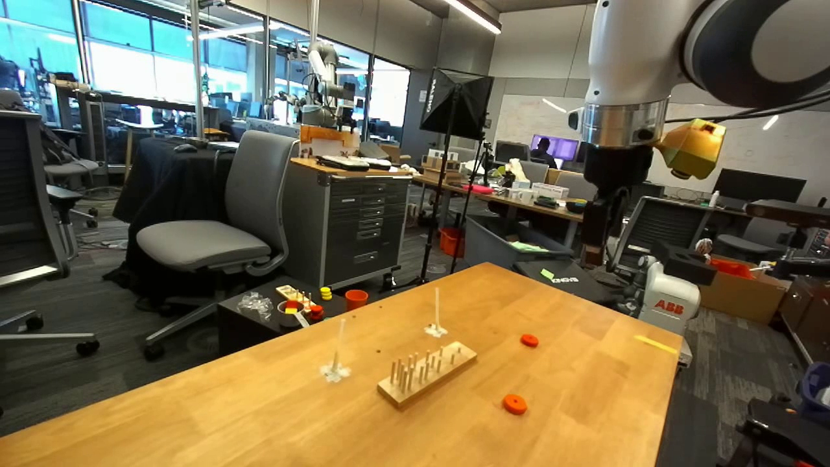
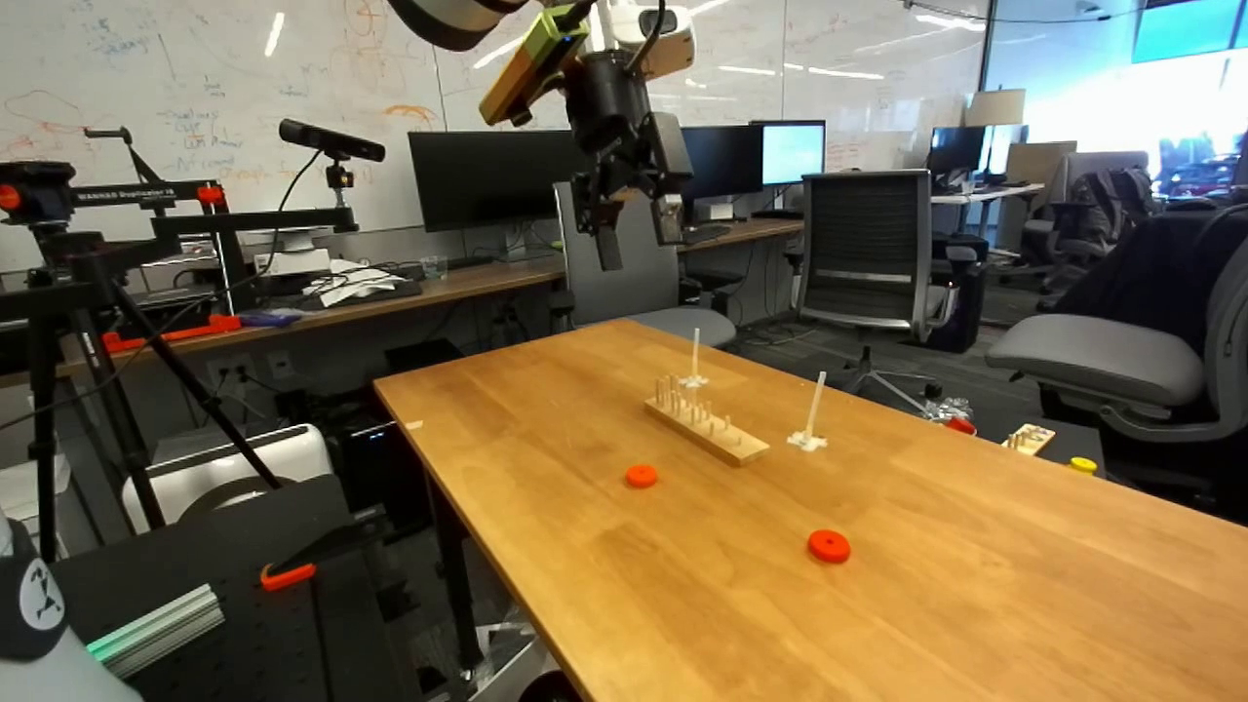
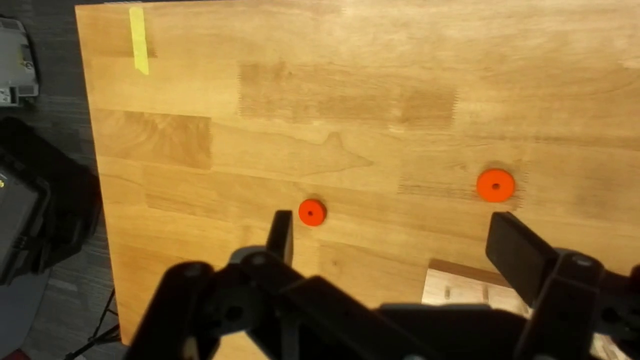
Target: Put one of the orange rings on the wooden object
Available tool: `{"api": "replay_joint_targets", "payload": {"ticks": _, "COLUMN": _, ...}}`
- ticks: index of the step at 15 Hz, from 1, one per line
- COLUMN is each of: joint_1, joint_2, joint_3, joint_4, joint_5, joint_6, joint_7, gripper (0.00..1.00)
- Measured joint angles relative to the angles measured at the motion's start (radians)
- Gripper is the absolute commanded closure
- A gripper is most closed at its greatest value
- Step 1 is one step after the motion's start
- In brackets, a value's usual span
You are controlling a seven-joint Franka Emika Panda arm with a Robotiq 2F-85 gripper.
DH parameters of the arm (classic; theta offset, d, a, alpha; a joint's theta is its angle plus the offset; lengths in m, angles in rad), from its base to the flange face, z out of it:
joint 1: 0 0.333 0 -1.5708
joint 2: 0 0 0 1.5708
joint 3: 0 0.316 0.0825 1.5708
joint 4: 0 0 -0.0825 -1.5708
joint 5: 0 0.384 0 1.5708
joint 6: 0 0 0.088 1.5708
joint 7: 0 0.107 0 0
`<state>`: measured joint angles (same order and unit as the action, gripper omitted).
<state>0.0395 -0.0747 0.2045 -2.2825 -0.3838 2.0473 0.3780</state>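
Two orange rings lie flat and apart on the wooden table. The smaller-looking ring also shows in both exterior views. The other ring shows there too. The wooden object is a long pale block with upright pegs of stepped heights. In the wrist view only one end of this block shows; the gripper hides the rest. My gripper is open and empty, high above the table in both exterior views.
Two thin upright rods with white bases stand on the table beside the block. Yellow tape lies near a table corner. A black box with cups and yellow rings stands beyond the table edge.
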Motion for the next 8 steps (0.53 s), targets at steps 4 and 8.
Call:
{"api": "replay_joint_targets", "payload": {"ticks": 4, "joint_1": 0.007, "joint_2": 0.008, "joint_3": -0.005, "joint_4": -0.002, "joint_5": 0.008, "joint_6": -0.001, "joint_7": -0.050, "gripper": 0.00}}
{"api": "replay_joint_targets", "payload": {"ticks": 8, "joint_1": 0.016, "joint_2": 0.090, "joint_3": -0.020, "joint_4": 0.003, "joint_5": 0.030, "joint_6": 0.002, "joint_7": -0.244, "gripper": 0.00}}
